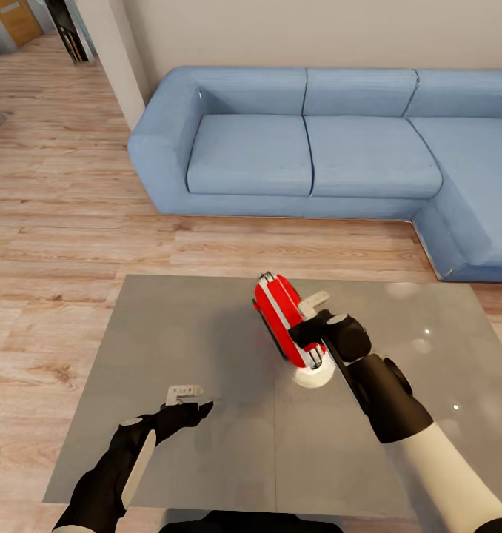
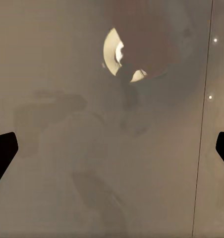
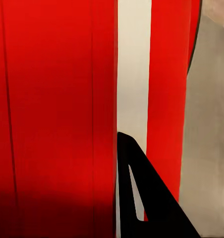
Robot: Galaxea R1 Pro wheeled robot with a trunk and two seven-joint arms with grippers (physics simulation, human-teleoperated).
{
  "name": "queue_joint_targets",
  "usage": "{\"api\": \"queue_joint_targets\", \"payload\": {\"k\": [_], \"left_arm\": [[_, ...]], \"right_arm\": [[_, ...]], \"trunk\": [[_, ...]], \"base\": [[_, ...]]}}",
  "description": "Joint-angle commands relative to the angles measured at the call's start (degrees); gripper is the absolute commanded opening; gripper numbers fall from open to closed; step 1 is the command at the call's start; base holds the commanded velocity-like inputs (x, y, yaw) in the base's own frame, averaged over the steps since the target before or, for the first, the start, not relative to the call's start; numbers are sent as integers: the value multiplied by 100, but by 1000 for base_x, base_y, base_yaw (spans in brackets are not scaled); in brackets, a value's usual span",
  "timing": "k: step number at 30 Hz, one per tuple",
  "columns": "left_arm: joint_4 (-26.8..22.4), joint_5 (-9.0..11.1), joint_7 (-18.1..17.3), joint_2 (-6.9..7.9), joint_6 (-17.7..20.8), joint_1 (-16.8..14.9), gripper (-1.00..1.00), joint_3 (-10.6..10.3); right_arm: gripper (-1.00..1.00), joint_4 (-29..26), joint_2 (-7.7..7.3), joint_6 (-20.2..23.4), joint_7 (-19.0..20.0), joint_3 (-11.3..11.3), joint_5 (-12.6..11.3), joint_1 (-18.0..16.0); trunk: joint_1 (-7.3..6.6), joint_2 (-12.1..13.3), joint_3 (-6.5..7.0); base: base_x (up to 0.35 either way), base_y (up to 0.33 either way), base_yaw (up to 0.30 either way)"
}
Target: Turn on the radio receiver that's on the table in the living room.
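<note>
Our right gripper (image 1: 310,326) sits hard against the radio receiver (image 1: 280,320), at about 1 o'clock from our trunk above the table (image 1: 192,348). In the right wrist view one dark finger (image 3: 141,193) lies on the red shell beside its white edge band, so we judge we are holding the case up off the table. The jaws are closed around it, though only one finger is plain. The radio is held in the air above the table, tilted toward 11 o'clock, with its thin side facing us. We cannot see the dial or the grille from here, which we take as the reason the arm comes in so close.

Our left gripper (image 1: 188,396) hovers low over the grey top at about 10 o'clock, jaws wide apart and holding nothing; we judge it is parked out of the way. The left wrist view shows its finger tips (image 2: 3,151) at the edges and only reflections in the glossy top.

Beyond the table, at 12 to 2 o'clock, stands the blue sofa (image 1: 310,148) on the plank floor (image 1: 51,222) of the living room. No containers are in view
</note>
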Motion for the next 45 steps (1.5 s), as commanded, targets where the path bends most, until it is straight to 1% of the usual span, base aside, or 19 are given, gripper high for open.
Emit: {"api": "queue_joint_targets", "payload": {"k": [1,2,6,9,12,15,18,19,21,24,25,27,29,30,32,35,36,38,45], "left_arm": [[2,-2,0,0,-1,0,100,1],[5,-4,0,0,-1,0,100,2],[12,-7,0,0,-1,0,100,-1],[15,-7,0,2,-1,0,100,-2],[16,-7,-2,6,5,0,100,-3],[2,-7,-8,11,28,0,100,-3],[-19,-4,-14,18,62,0,100,-3],[-33,-2,-22,22,82,0,100,-3],[-85,5,-123,24,105,0,100,-3],[-409,7,-599,29,375,0,100,-3],[-1304,2,-1041,51,1340,0,100,5],[-1724,6,-1124,56,1736,0,100,13],[-2206,15,-1251,55,2161,0,100,20],[-2422,32,-1573,53,2359,0,100,28],[-2461,40,-1869,53,2388,0,100,38],[-2472,109,-2186,53,2404,-34,100,41],[-2470,482,-2290,67,2544,-145,100,49],[-2477,575,-2308,113,2599,-211,100,49],[-2479,915,-2339,150,2649,-348,100,50]], "right_arm": [[-100,-55,-6,5,-20,52,5,37],[-100,-157,-15,-2,-74,175,218,109],[-100,-349,-28,-58,-383,529,797,298],[-100,-417,-33,-181,-777,730,1063,438],[-100,-469,-38,-328,-1295,960,1203,588],[-100,-493,-54,-419,-2050,1283,1271,761],[-100,-499,-157,-451,-2717,1577,1291,886],[-100,-501,-290,-468,-3232,1878,1296,946],[-100,-495,-539,-515,-3889,2398,1296,983],[-100,-488,-901,-581,-4810,3125,1278,1003],[-100,-457,-1038,-598,-5742,3701,1251,1011],[-100,-436,-1060,-596,-6104,3925,1238,1012],[-100,-327,-1104,-594,-6639,4278,1213,1024],[-100,136,-1185,-624,-7380,4606,1232,1308],[-100,612,-1194,-870,-7849,4671,1216,1409],[-100,1412,-1138,-1237,-8306,4708,1211,1506],[-100,2499,-1091,-1766,-8762,4757,1190,1579],[-100,3195,-1068,-2090,-8814,4745,1169,1578],[-100,4159,-859,-2544,-8823,4707,1026,1576]], "trunk": [[0,0,0],[0,0,0],[0,0,0],[0,0,0],[0,0,0],[0,0,0],[0,0,0],[0,0,0],[0,0,0],[0,0,0],[0,0,0],[0,0,0],[0,0,0],[0,0,0],[0,0,0],[0,0,0],[0,0,0],[0,0,0],[0,0,0]], "base": [[0,0,0],[0,0,0],[0,0,0],[0,0,0],[0,0,0],[0,0,0],[0,0,0],[0,0,0],[0,0,0],[0,0,0],[0,0,0],[0,0,0],[0,0,0],[0,0,0],[0,0,0],[0,0,0],[0,0,0],[0,0,0],[0,0,0]]}}
